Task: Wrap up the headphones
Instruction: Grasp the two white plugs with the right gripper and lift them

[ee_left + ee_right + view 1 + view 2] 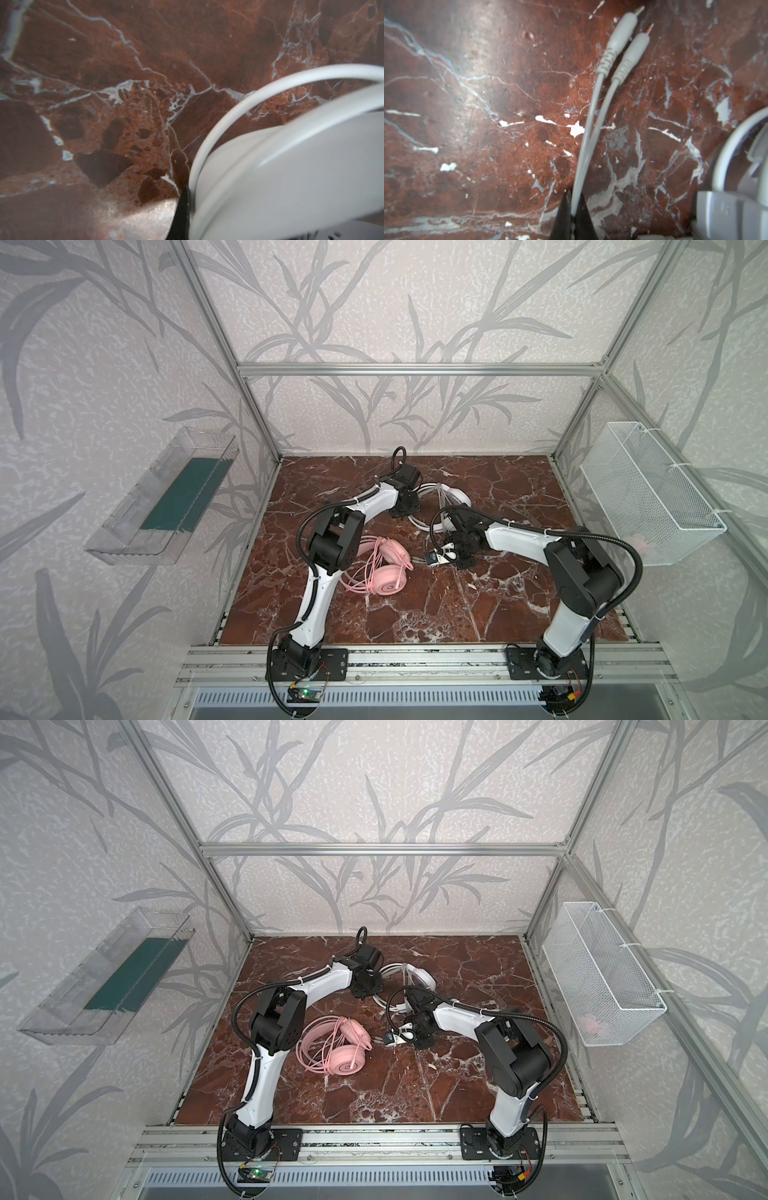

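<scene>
Inspecting both top views: the pink headphones (388, 576) (345, 1056) lie on the marble tabletop (498, 605) near its middle, with their pink cable (358, 577) looped loosely around the cups. The white headphones (457, 495) (422, 973) lie farther back, apart from the pink pair. The left gripper (404, 510) is lowered at the left side of the white pair. The right gripper (442, 558) sits low over the table between the two pairs, and the plugs (422, 560) point toward the pink cups.

Left wrist view: one black finger (180, 214) shows, touching a loop of the white cable (216, 128) beside the band (291, 166) of the white headphones. The jaws are pressed together; whether they pinch anything cannot be told.

Right wrist view: two black fingers (564, 209) pinch the white cable (588, 128), two strands side by side. The strands end in two plugs (623, 47) resting on the marble. Part of the white headphones (724, 209), marked R, shows near the grip
</scene>
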Controlling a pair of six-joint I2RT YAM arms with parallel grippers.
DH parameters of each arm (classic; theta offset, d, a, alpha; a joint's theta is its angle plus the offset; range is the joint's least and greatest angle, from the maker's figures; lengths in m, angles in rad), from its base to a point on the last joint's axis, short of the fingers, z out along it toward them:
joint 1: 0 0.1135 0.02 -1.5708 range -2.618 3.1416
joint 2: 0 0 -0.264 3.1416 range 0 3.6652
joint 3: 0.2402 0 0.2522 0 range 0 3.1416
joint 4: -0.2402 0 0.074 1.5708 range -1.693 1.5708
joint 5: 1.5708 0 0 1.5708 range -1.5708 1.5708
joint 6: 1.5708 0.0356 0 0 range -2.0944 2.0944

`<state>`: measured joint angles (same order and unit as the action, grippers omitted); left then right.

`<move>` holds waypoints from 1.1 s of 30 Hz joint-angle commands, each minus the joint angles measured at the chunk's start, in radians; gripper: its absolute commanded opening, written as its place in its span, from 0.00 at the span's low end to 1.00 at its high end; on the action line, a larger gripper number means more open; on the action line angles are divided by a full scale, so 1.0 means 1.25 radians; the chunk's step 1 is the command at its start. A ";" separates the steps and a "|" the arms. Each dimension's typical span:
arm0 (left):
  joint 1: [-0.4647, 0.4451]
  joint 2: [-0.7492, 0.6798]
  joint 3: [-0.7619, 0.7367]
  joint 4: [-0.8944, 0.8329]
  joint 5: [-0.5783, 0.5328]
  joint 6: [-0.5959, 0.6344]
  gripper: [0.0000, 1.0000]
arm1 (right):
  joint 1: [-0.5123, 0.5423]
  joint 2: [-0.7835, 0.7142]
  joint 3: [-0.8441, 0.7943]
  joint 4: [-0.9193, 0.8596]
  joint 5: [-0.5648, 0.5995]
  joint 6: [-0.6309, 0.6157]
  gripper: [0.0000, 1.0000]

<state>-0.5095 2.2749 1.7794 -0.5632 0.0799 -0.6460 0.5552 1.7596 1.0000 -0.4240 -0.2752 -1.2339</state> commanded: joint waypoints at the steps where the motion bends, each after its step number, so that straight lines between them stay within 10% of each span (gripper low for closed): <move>1: 0.003 0.012 0.011 -0.009 0.020 -0.006 0.00 | -0.016 -0.062 -0.031 0.067 -0.086 0.099 0.00; 17: 0.011 0.001 0.002 0.005 0.044 -0.030 0.00 | -0.101 -0.170 -0.108 0.137 -0.201 0.290 0.00; 33: 0.012 -0.020 -0.012 0.012 0.040 -0.066 0.00 | -0.099 -0.183 -0.030 0.053 -0.186 0.684 0.00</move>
<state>-0.4999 2.2749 1.7748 -0.5697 0.1261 -0.6811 0.4271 1.5471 0.9150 -0.2676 -0.4950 -0.5182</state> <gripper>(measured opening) 0.054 0.058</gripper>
